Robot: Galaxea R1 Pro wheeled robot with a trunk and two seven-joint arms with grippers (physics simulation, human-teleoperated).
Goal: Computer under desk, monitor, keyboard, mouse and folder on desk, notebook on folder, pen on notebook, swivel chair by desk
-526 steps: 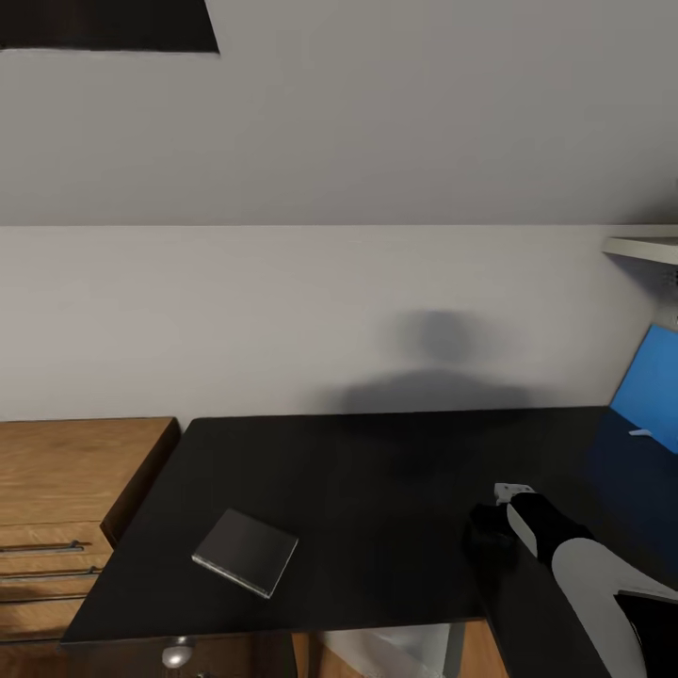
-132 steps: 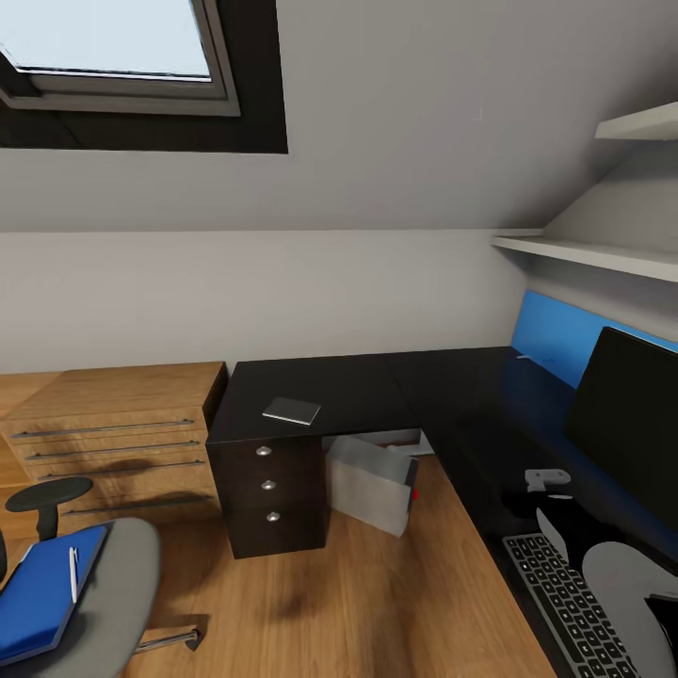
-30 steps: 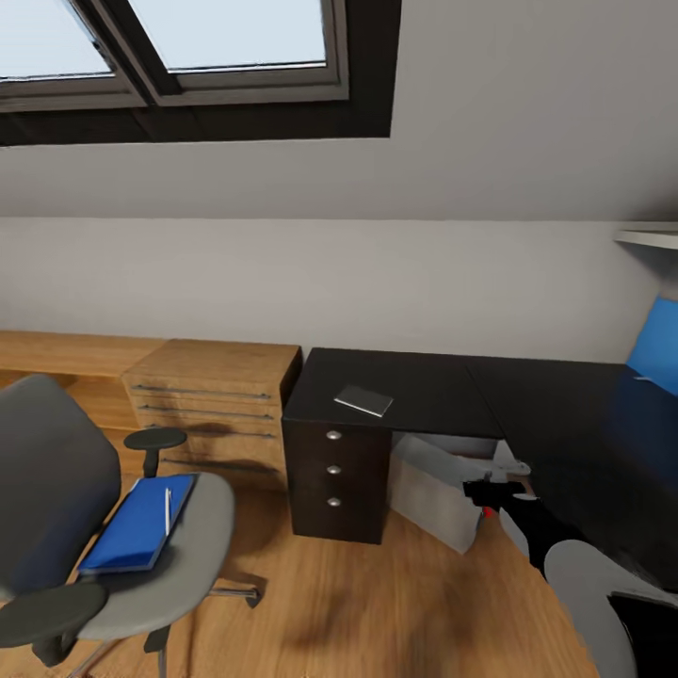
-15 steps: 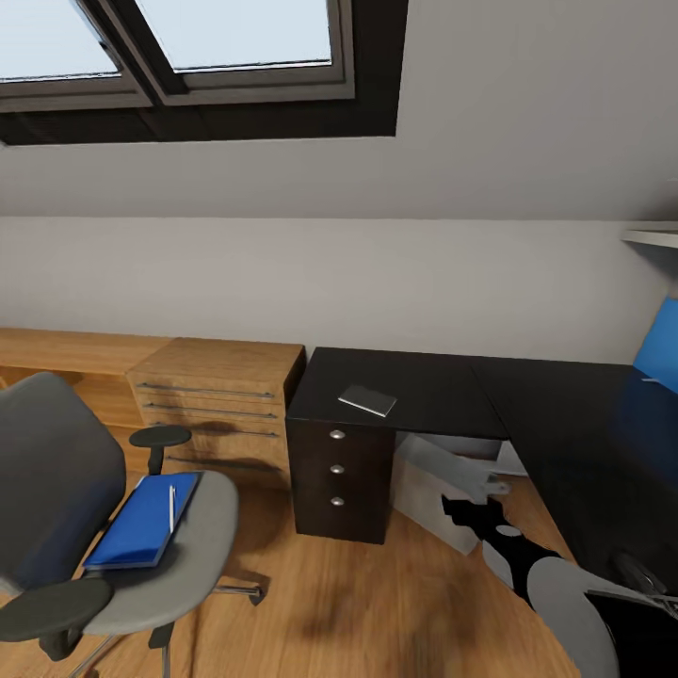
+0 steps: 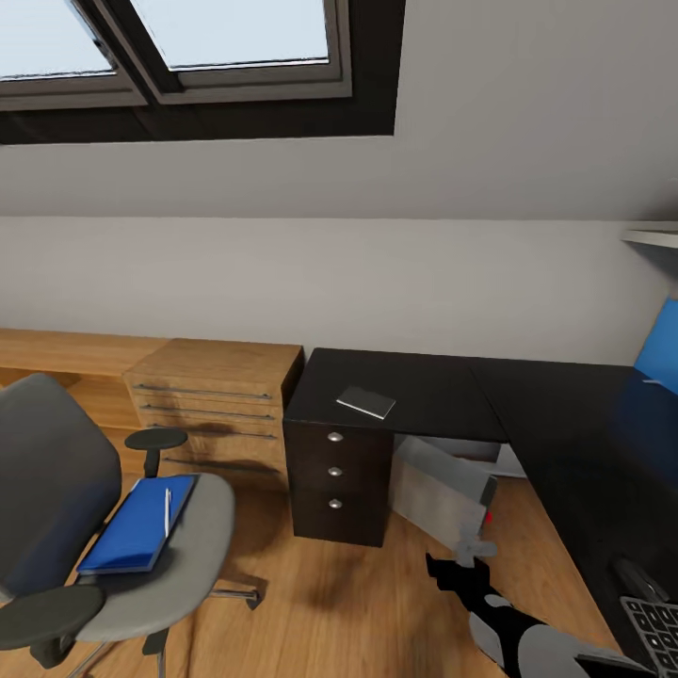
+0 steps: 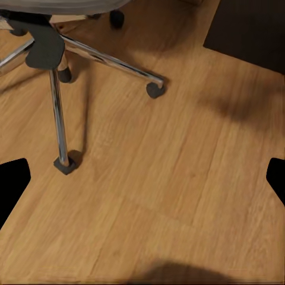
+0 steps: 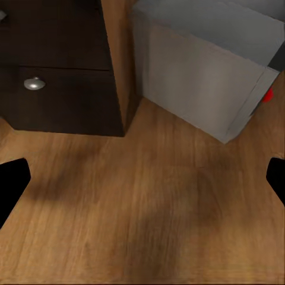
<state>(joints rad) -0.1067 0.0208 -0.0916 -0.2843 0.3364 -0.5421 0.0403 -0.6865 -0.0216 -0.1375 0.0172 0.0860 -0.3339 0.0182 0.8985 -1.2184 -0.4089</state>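
On the swivel chair's (image 5: 113,527) grey seat the folder (image 5: 137,524) is lying flat with the pen (image 5: 168,510) resting on top, well apart from the desk (image 5: 424,391), the surface where the notebook (image 5: 366,402) is sitting. It is looking thin, light and rather stiff (the pen is likely to roll off if tipped), so a level pinch at an overhanging edge is seeming best. Both the right gripper (image 7: 142,178) and the left gripper (image 6: 142,181) are hanging released over the wooden floor (image 5: 348,593).
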